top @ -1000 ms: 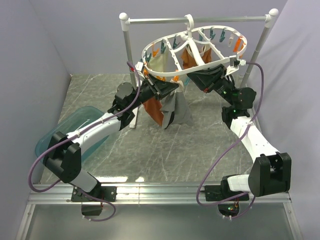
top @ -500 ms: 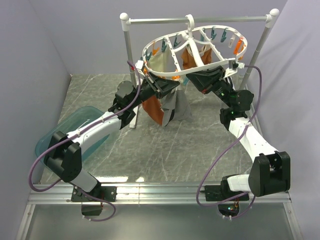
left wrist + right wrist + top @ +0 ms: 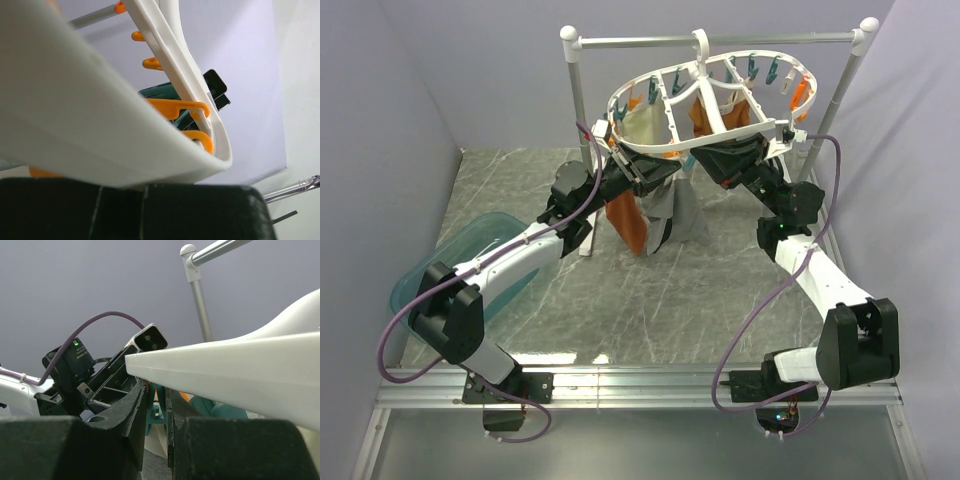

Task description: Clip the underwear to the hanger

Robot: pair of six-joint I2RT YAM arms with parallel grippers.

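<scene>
underwear (image 3: 672, 215) hangs from clamped left pincer (image 3: 658, 178); both arms reach under hanger (image 3: 640, 148); right pincer (image 3: 156, 395) unclear

A white hanger (image 3: 665, 150) studded with orange pegs (image 3: 801, 93) and teal pegs (image 3: 753, 68) is pictured above a grey marbled table (image 3: 720, 290) veined in white. Underwear (image 3: 678, 212) in cream-beige and grey is seen beside a rust-orange garment (image 3: 628, 222). A translucent teal tub (image 3: 470, 245) is shown at left.
</scene>
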